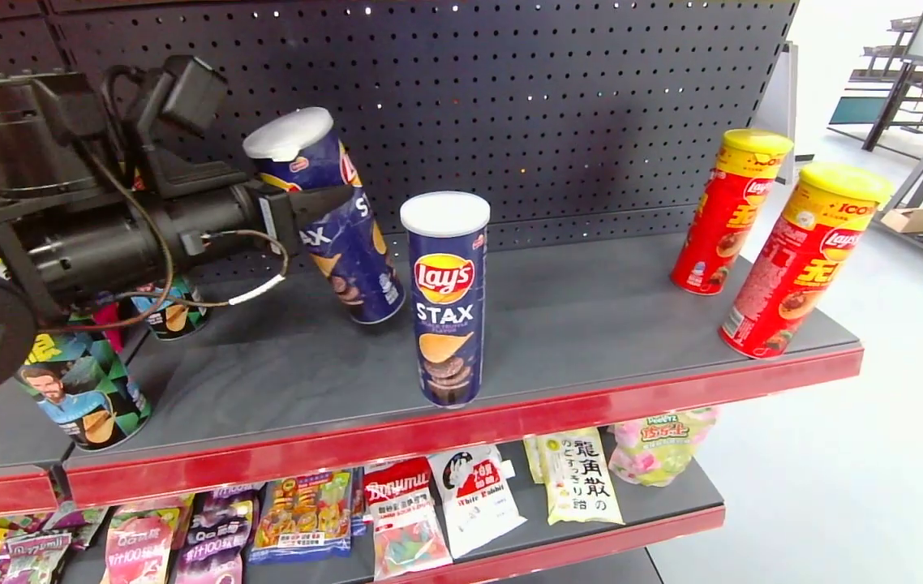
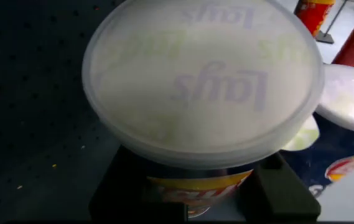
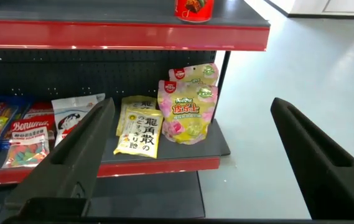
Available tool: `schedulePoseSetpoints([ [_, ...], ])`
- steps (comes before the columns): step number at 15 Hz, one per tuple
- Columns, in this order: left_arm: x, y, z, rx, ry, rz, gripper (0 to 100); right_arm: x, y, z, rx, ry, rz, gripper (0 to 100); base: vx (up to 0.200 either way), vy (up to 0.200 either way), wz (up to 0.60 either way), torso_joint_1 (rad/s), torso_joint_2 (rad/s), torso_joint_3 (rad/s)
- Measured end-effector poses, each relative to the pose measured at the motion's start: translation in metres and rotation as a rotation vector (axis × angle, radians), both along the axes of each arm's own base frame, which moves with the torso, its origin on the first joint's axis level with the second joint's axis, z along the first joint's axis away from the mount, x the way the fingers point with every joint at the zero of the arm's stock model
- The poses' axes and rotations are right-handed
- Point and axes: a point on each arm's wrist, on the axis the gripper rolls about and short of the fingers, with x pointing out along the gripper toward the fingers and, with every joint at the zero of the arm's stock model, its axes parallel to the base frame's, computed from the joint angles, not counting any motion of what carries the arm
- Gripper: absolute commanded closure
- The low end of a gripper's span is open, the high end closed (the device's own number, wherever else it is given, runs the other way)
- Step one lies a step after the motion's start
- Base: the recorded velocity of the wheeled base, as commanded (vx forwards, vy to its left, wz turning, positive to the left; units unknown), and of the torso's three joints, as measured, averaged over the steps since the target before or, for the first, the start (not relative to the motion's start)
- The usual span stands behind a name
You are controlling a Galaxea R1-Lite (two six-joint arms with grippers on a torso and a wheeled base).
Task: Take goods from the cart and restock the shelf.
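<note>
In the right wrist view the right gripper [image 3: 192,106] hangs with its fingers spread wide and nothing between them; past them, snack bags [image 3: 140,132] lie on the lower shelf [image 3: 158,167]. In the head view the upper shelf [image 1: 461,426] crosses the middle of the frame with its red front lip. A green-and-black can [image 1: 88,393] stands at lower left, and a blue chip can [image 1: 445,300] stands upright at centre, near the lip. Just behind it, toward upper left, the left gripper [image 1: 324,212] is clamped on a second blue can [image 1: 360,276] around its upper body. This can is tilted, white lid [image 2: 204,81] leaning left, base low over the shelf board – whether it touches cannot be told. Two red cans [image 1: 802,264] stand at right; the pegboard [image 1: 551,97] closes the back
</note>
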Motion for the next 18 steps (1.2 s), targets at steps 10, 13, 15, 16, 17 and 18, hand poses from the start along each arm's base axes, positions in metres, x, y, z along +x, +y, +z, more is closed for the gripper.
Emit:
schedulePoseSetpoints([
  [10,0.062,-0.035,-0.016,0.067,0.022,-0.036,100,0.0,0.0,0.0,0.003,0.0,0.0,0,0.0,0.0,0.0,0.0,0.0,0.0],
  [13,0.068,-0.039,-0.018,0.071,0.031,-0.041,100,0.0,0.0,0.0,0.003,0.0,0.0,0,0.0,0.0,0.0,0.0,0.0,0.0],
  [15,0.071,-0.04,-0.022,0.073,0.038,-0.045,100,0.0,0.0,0.0,0.003,0.0,0.0,0,0.0,0.0,0.0,0.0,0.0,0.0],
  [16,0.072,-0.042,-0.023,0.073,0.039,-0.051,100,0.0,0.0,0.0,0.003,0.0,0.0,0,0.0,0.0,0.0,0.0,0.0,0.0],
  [17,0.072,-0.046,-0.024,0.075,0.042,-0.061,100,0.0,0.0,0.0,0.003,0.0,-0.001,0,0.0,0.0,0.0,0.0,0.0,0.0],
  [18,0.072,-0.048,-0.026,0.076,0.045,-0.066,100,0.0,0.0,0.0,0.004,0.0,-0.001,0,0.0,0.0,0.0,0.0,0.0,0.0],
])
